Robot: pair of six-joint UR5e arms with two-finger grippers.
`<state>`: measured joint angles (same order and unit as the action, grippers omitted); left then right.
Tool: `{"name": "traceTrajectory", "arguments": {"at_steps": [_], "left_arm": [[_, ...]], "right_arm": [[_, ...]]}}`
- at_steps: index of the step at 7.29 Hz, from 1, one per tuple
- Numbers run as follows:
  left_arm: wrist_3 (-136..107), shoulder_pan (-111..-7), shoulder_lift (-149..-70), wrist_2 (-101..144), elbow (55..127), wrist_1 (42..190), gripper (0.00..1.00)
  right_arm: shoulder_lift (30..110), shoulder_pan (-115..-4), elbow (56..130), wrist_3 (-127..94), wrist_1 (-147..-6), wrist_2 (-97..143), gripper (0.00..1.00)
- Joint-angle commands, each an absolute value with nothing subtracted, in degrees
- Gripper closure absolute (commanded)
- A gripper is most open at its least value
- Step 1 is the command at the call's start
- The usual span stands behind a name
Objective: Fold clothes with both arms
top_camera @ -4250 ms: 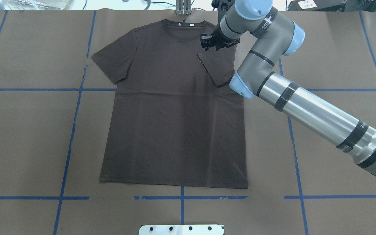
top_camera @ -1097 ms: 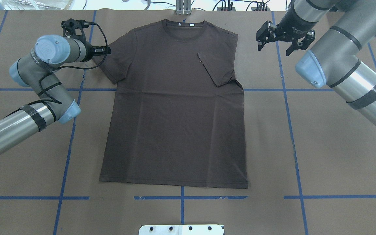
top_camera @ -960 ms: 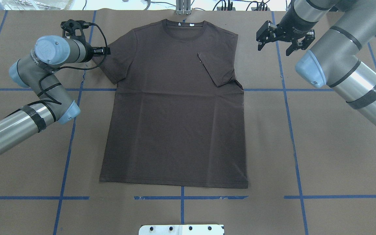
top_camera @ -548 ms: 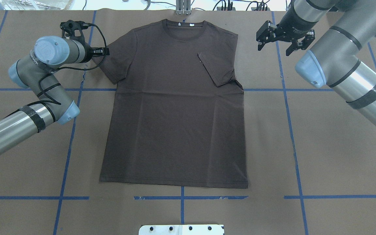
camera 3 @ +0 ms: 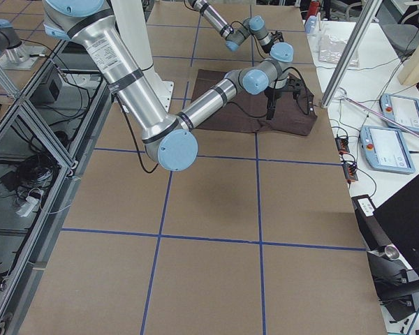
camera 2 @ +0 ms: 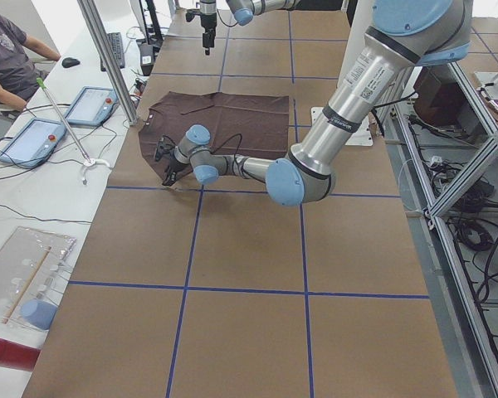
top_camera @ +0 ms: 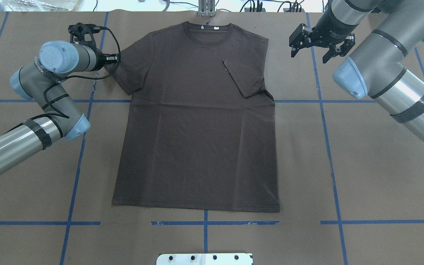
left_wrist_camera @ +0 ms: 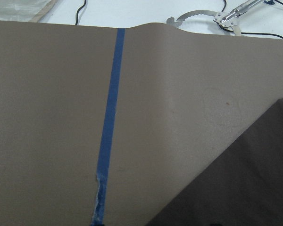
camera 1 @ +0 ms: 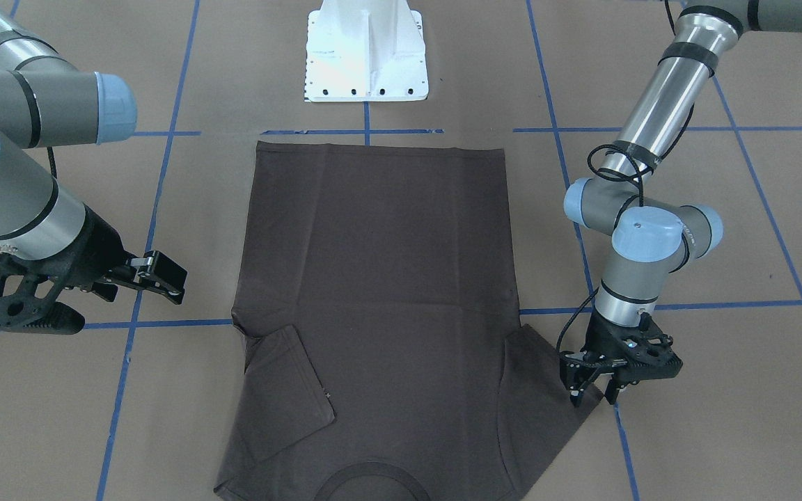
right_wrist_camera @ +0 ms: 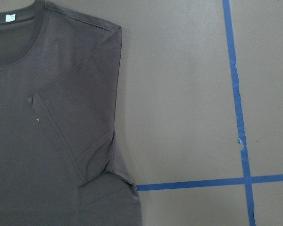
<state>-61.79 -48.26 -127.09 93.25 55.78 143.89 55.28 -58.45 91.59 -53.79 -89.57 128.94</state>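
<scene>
Front cam: I've got the L pincer [camera 1: 592,395] pointing down at a slant at the outer tip of the spread sleeve [camera 1: 547,390]. Jaws are released w/ a gap showing betw. them. Can't tell if they touch the cloth. The T-shirt [camera 1: 380,278] lies flat on the brown surface [camera 1: 721,417], all of it on this pincer's inner side, twd the other arm.

Overhead cam: R pincer [top_camera: 308,55] is spread wide w/ nothing in it, over bare surface just outside the shirt's shoulder. Closest cloth to it is the folded sleeve [top_camera: 243,79], turned in over the chest. The collar [top_camera: 206,33] sits roughly betw. the two pincers; the hem is at the robot's end, well apart from both. L pincer is mostly hidden under its own wrist here.

Left side cam: near arm's pincer is down at the shirt's near edge. The far one is small, up beyond the far edge. Jaws can't be judged from here.

Right side cam: near arm's pincer hangs by the shirt's near edge. The other is too small to read.

L wrist cam: no fingers in shot. I see surface, a blue tape line [left_wrist_camera: 111,117], and dark cloth filling the lower-right corner.

R wrist cam: no fingers either. Collar, folded sleeve and the shirt's side edge are at left, bare surface and crossing tape at right.
</scene>
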Motion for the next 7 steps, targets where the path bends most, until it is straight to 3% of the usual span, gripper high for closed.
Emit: {"name": "traceTrajectory", "arguments": {"at_steps": [1,6,7], "left_arm": [[-61.8,-48.3,-127.1,93.3,55.7,143.9,0.51],[-61.5,-48.3,-127.1,93.3,56.0,143.7,0.51],[-61.4,-48.3,-127.0,93.3,56.1,143.6,0.37]], "right_arm": [[55.3,-58.4,91.6,-53.8,-89.6,128.9,0.00],[54.8,-58.4,91.3,-53.8,-89.6,128.8,0.00],[54.8,-58.4,91.3,-53.8,-89.6,128.8,0.00]]}}
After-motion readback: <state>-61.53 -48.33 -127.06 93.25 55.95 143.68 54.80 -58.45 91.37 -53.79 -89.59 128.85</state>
